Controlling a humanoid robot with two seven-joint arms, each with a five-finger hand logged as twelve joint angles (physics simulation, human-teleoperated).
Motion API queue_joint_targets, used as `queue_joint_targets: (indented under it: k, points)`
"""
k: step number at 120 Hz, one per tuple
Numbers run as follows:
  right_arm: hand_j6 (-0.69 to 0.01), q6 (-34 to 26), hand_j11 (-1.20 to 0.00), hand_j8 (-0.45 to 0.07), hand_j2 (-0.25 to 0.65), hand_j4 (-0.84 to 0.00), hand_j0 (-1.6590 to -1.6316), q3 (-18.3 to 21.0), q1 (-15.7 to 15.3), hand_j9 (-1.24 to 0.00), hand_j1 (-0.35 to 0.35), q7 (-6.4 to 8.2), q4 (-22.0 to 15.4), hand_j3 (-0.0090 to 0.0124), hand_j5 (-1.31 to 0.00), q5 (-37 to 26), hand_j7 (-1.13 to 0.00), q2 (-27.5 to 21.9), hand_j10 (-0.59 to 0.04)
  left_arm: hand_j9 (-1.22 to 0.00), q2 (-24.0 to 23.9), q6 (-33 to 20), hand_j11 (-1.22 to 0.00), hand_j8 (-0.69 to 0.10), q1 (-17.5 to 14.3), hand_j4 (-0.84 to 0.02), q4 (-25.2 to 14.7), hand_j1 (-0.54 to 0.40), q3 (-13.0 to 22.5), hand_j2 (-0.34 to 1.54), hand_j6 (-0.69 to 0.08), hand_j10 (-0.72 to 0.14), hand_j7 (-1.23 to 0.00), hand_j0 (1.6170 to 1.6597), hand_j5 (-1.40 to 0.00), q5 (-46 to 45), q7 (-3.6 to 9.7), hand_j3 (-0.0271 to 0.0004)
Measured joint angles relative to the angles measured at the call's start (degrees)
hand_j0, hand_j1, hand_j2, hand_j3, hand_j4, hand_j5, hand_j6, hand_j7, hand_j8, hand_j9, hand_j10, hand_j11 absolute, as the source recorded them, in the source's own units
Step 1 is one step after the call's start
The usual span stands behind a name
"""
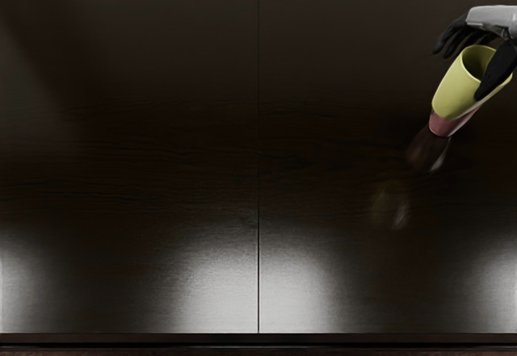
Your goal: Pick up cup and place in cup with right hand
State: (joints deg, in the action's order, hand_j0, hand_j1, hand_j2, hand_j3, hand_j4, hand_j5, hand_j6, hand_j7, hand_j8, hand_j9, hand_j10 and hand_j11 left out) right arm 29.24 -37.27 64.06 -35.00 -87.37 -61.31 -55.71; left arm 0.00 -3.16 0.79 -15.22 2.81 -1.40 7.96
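Well, yellow cup (pixel 457 85): is held above pink cup (pixel 441 125), partly behind right hand (pixel 489 22)
Right hand: is gripping yellow cup

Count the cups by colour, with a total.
Yellow cup: 1
Pink cup, mostly hidden by the yellow one: 1
Total: 2
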Motion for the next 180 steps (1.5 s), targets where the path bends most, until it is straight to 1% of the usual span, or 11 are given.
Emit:
queue_joint_targets:
  k: [23, 33, 44, 61, 72, 91, 117, 124, 140, 161, 180]
  points:
    - [-0.428, -0.24, -0.55, -0.371, 0.093, -0.423, -1.6575, -0.05, 0.19, -0.55, 0.088, 0.00, 2.48, 0.0000, -0.56, -0.19, -0.55, -0.11, -0.331, 0.00, 0.00, 0.00, 0.00, 0.000, 0.00, 0.000, 0.00, 0.349, 0.00, 0.00, 0.000, 0.000, 0.00, 1.6581, 0.00, 0.00, 0.00, 0.0000]
    - [-0.439, -0.61, -0.57, -0.369, 0.122, -0.434, -1.6574, -0.09, 0.20, -0.57, 0.095, 0.00, 3.91, 0.0000, -0.58, -0.32, -0.57, 0.24, -0.331, 0.00, 0.00, 0.00, 0.00, 0.000, 0.00, 0.000, 0.00, 0.349, 0.00, 0.00, 0.000, 0.000, 0.00, 1.6581, 0.00, 0.00, 0.01, 0.0000]
    - [-0.450, -1.45, -0.58, -0.366, 0.149, -0.444, -1.6574, 0.04, 0.15, -0.58, 0.103, 0.00, 5.96, 0.0000, -0.59, -0.45, -0.58, 0.92, -0.327, 0.00, 0.00, 0.00, 0.00, 0.000, 0.00, 0.000, 0.01, 0.349, 0.00, 0.00, 0.000, 0.000, 0.00, 1.6581, 0.00, 0.00, 0.00, 0.0000]
    - [-0.458, -2.30, -0.59, -0.362, 0.158, -0.452, -1.6574, 0.14, 0.14, -0.60, 0.109, 0.00, 9.14, 0.0000, -0.60, -0.65, -0.59, 1.77, -0.323, 0.00, 0.00, 0.00, 0.00, 0.000, 0.00, 0.000, 0.00, 0.349, 0.00, 0.00, 0.000, 0.000, 0.00, 1.6581, 0.00, 0.00, 0.01, -0.0001]
    - [-0.462, -2.79, -0.60, -0.363, 0.194, -0.457, -1.6577, 0.25, 0.49, -0.60, 0.118, 0.00, 11.20, 0.0000, -0.60, -0.78, -0.60, 3.07, -0.323, 0.00, 0.00, 0.00, 0.00, 0.000, 0.00, 0.000, 0.00, 0.349, 0.00, 0.00, 0.000, 0.000, 0.00, 1.6581, 0.00, 0.00, 0.00, -0.0001]
    - [-0.463, -3.13, -0.60, -0.352, 0.142, -0.457, -1.6573, 0.93, 2.30, -0.60, 0.114, -0.01, 14.75, 0.0000, -0.61, -0.81, -0.60, 5.83, -0.307, 0.00, 0.00, 0.00, 0.00, 0.000, 0.00, 0.000, 0.00, 0.349, 0.00, 0.00, 0.000, 0.000, 0.00, 1.6581, 0.00, 0.00, 0.00, 0.0000]
    - [-0.465, -3.36, -0.61, -0.349, 0.138, -0.458, -1.6572, 1.92, 4.38, -0.61, 0.111, 0.00, 19.33, 0.0000, -0.61, -0.91, -0.60, 9.54, -0.306, 0.00, 0.00, 0.00, 0.00, 0.000, 0.00, 0.000, 0.00, 0.349, 0.00, 0.00, 0.000, 0.000, 0.00, 1.6581, 0.00, 0.00, 0.00, 0.0000]
    - [-0.465, -3.42, -0.61, -0.356, 0.143, -0.460, -1.6572, 2.16, 4.72, -0.61, 0.109, 0.00, 20.54, 0.0000, -0.61, -0.93, -0.60, 10.23, -0.308, 0.00, 0.00, 0.00, 0.00, 0.000, 0.00, 0.000, 0.01, 0.349, 0.00, 0.00, 0.000, 0.000, 0.00, 1.6581, 0.00, 0.00, 0.00, 0.0000]
    - [-0.466, -5.22, -0.61, -0.361, 0.139, -0.461, -1.6571, 3.68, 5.17, -0.61, 0.101, 0.00, 22.88, 0.0000, -0.61, -1.74, -0.61, 11.47, -0.317, 0.00, 0.00, 0.00, 0.00, 0.000, 0.00, 0.000, 0.00, 0.349, 0.00, 0.00, 0.000, 0.000, 0.00, 1.6581, 0.00, 0.00, 0.00, 0.0000]
    - [-0.467, -6.00, -0.61, -0.366, 0.142, -0.463, -1.6571, 5.29, 5.65, -0.61, 0.098, 0.00, 24.07, 0.0000, -0.61, -2.15, -0.61, 11.39, -0.329, 0.00, 0.00, 0.00, 0.00, 0.000, 0.00, 0.000, 0.00, 0.349, 0.00, 0.00, 0.000, 0.000, 0.00, 1.6581, 0.00, 0.00, 0.01, 0.0000]
    - [-0.467, -7.11, -0.61, -0.363, 0.147, -0.462, -1.6572, 5.70, 5.66, -0.61, 0.106, 0.00, 24.29, 0.0000, -0.61, -2.36, -0.61, 11.48, -0.316, 0.00, 0.00, 0.00, 0.00, 0.000, 0.00, 0.000, 0.00, 0.349, 0.00, 0.00, 0.000, 0.000, 0.00, 1.6581, 0.00, 0.00, 0.00, 0.0000]
